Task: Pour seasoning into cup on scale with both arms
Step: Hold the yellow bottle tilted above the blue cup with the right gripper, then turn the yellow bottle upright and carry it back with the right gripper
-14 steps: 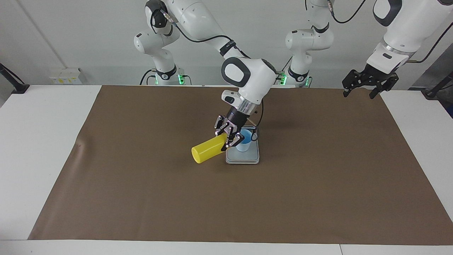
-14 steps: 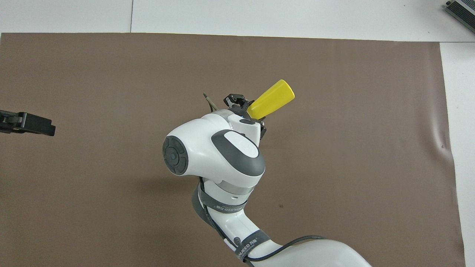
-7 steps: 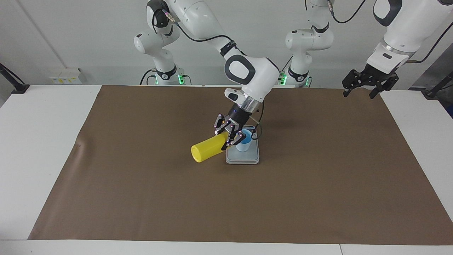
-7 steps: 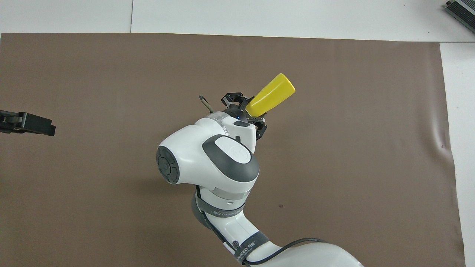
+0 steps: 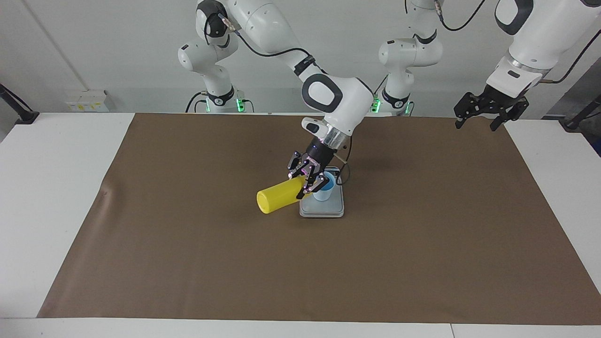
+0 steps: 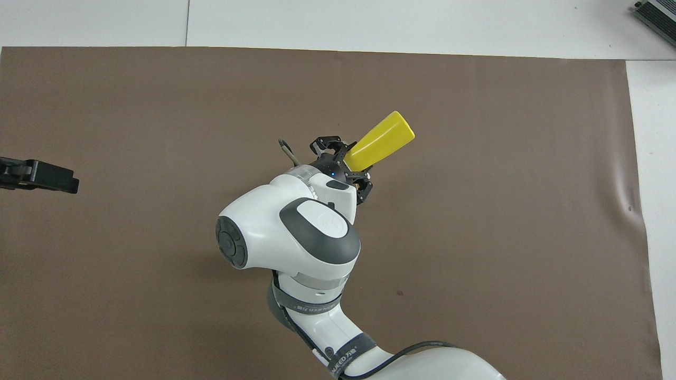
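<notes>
Facing view: the seasoning (image 5: 277,200) lies tipped, nozzle over the cup (image 5: 324,188) on the scale (image 5: 322,208), clamped in the right gripper (image 5: 307,180), now shifted slightly toward the cup. The brown mat (image 5: 188,253) lies underneath. The left gripper (image 5: 484,112) waits open over the mat's corner.
</notes>
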Motion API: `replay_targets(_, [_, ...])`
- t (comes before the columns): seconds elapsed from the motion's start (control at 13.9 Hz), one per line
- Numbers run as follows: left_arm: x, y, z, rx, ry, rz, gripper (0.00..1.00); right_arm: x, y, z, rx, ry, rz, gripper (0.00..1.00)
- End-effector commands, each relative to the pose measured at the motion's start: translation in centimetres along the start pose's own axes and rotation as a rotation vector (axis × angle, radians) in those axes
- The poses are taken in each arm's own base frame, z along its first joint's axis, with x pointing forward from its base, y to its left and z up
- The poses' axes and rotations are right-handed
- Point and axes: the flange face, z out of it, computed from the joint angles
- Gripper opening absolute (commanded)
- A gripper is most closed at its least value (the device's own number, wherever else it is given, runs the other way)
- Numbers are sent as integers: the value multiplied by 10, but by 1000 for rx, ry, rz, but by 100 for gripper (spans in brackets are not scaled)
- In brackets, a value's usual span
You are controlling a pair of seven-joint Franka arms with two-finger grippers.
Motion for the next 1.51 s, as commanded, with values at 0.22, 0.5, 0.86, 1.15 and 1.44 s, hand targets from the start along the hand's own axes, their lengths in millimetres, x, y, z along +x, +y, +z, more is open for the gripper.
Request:
replay_targets(0.22, [-4,-1,0,-15,-9,10,100,3,-1,-2,5,32,24,0])
replay_targets(0.5, [-5,-1,0,-15,-9,10,100,8,-2,0,-3,29,33,0])
replay_targets(0.86, [-5,-1,0,-15,-9,10,100,17,0,2,-46,-46,85,0])
replay_targets(1.15, [-4,-1,1,-15,-11,10,100,65,4,-2,-93,-163,204,0])
replay_targets(1.44, [-5,-1,-1,-15,-8,10,100,132,11,13,-174,-353,380,0])
